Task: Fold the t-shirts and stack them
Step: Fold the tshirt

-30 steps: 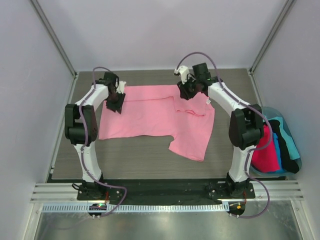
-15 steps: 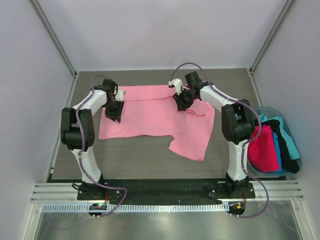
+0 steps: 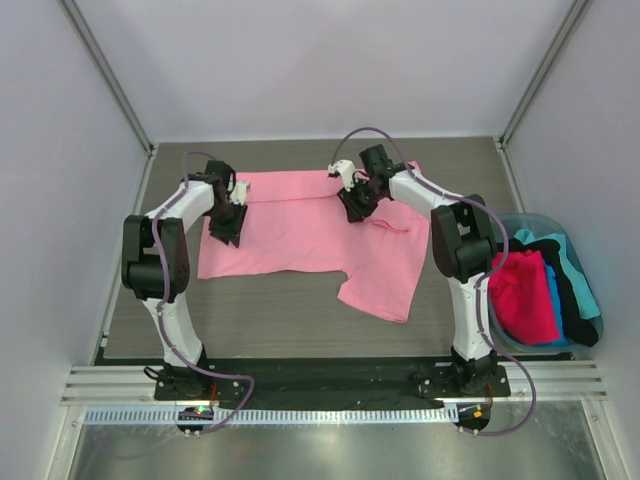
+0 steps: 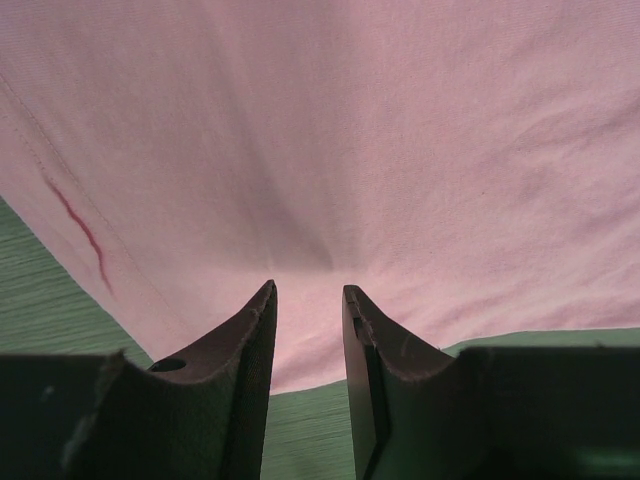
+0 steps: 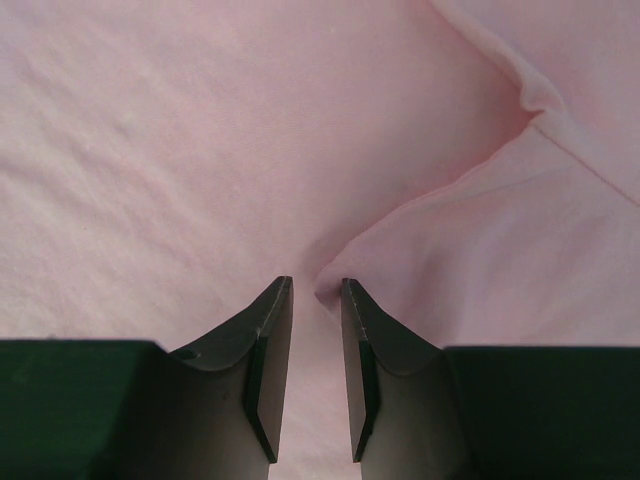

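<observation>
A light pink t-shirt (image 3: 300,235) lies spread on the grey wood table (image 3: 270,320), one sleeve pointing toward the near right. My left gripper (image 3: 226,222) rests at its left edge. In the left wrist view its jaws (image 4: 308,290) stand narrowly apart over the shirt's edge (image 4: 330,150), with bare table showing between them. My right gripper (image 3: 352,203) sits on the shirt's upper middle, near the collar. In the right wrist view its tips (image 5: 315,283) are a little apart, and a fold edge of the cloth (image 5: 420,240) reaches the gap.
A light-blue tub (image 3: 598,325) stands off the table's right edge, behind the right arm. It holds a hot pink shirt (image 3: 520,300), a black one (image 3: 565,275) and a teal one (image 3: 588,295). White walls enclose the table on three sides.
The right arm has come down onto the shirt. The right gripper has shifted left and nearer along the top. The left gripper moved slightly nearer and narrowed a little.
</observation>
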Controlling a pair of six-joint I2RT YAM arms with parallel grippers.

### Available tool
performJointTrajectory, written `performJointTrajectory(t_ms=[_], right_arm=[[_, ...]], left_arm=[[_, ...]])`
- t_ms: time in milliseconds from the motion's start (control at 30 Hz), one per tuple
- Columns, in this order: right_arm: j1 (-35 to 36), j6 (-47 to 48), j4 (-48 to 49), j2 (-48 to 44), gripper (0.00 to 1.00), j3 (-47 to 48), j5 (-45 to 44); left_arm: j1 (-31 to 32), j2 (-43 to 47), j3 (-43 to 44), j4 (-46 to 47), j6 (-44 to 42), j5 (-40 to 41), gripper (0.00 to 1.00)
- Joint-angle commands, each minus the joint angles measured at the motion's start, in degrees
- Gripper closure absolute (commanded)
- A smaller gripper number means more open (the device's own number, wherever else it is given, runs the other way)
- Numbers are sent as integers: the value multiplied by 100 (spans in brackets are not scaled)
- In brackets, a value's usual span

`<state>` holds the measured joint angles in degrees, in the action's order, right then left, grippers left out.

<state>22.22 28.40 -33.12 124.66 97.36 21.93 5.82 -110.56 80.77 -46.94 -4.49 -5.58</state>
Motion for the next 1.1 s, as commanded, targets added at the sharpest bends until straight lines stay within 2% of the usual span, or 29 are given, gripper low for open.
performJointTrajectory(t_ms=[0,167,300,500,533,667,700,967,1033,1067], right_arm=[[81,43,25,67,68,301,4],[116,16,25,76,78,266,-119],[134,-2,78,6,73,187,-286],[142,43,113,-12,74,116,-541],[151,34,113,-3,76,108,-602],[195,-1,131,-56,93,46,-611],[221,-1,139,-134,94,3,-603],[502,16,157,-460,93,-165,-611],[555,-54,157,-486,89,-191,-646],[564,-80,157,-495,77,-200,-673]], left_arm=[[-38,140,-18,123,10,49,66],[-46,158,0,115,10,49,66],[-38,184,-18,132,10,40,66],[-38,193,26,132,27,31,66],[-38,202,26,124,27,31,66],[-46,211,9,124,18,49,66],[-38,219,9,141,27,49,66],[-46,228,53,132,18,75,66],[-38,228,61,132,18,66,66],[-46,228,61,141,27,49,66]])
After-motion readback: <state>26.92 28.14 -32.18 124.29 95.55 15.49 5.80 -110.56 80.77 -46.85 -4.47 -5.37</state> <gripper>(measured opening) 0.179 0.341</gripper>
